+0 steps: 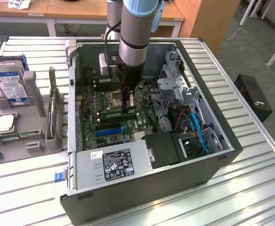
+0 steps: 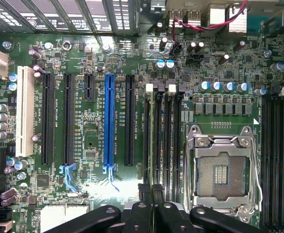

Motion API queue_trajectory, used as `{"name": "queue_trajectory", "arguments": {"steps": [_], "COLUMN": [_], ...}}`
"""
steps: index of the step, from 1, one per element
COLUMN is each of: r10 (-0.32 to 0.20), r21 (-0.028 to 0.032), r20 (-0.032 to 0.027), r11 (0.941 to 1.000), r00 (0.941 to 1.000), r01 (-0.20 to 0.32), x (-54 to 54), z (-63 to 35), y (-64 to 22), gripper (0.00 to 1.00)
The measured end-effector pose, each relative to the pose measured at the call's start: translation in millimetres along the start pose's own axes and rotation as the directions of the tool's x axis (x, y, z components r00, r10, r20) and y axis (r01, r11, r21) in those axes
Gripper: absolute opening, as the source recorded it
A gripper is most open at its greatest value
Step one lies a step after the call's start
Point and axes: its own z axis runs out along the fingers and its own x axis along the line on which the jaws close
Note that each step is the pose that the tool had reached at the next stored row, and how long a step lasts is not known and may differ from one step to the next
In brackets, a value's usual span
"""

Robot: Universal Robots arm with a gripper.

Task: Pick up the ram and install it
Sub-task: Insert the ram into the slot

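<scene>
The gripper's black metal fingers sit closest to the wrist camera. They are drawn nearly together over the bank of long black plastic memory slots on the green motherboard. The silver processor socket lies just beside that bank, and the blue plastic expansion slot stands a little further off on the other side.

In the exterior view the arm reaches straight down into the open black computer case. The ram, a long thin green circuit-board stick, lies along the slot bank right under the fingertips and runs out toward the exterior view's left. The fingers are clenched on it, pinching its thin body near one end.

By my reading, the step in hand is the installing: the pick-up is done and the stick is at its slot. From this angle I cannot tell whether its lower edge is already in the slot or just above it. I also cannot tell whether the white latches at the slot ends have closed.

Finishing calls for the stick to stay upright and parallel to the slot. It also needs a straight, even downward push, since a grip near one end could tip the far end up.
</scene>
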Motion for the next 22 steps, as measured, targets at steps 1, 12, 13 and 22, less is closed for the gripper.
{"name": "queue_trajectory", "arguments": {"steps": [1,12,13,22], "r10": [0.0,0.0,0.0,0.0], "r21": [-0.0001,-0.0001,-0.0001,0.0008], "r20": [0.0,0.0005,0.0005,0.0005], "r11": [1.0,1.0,1.0,1.0], "r00": [1.0,1.0,1.0,1.0], "r01": [0.0,0.0,0.0,0.0], "x": [-0.1,1.5,1.5,1.6], "z": [-0.5,-1.4,-1.4,0.0], "y": [0.0,0.0,0.0,0.0], "gripper": [0.12,0.12,0.12,0.12]}}
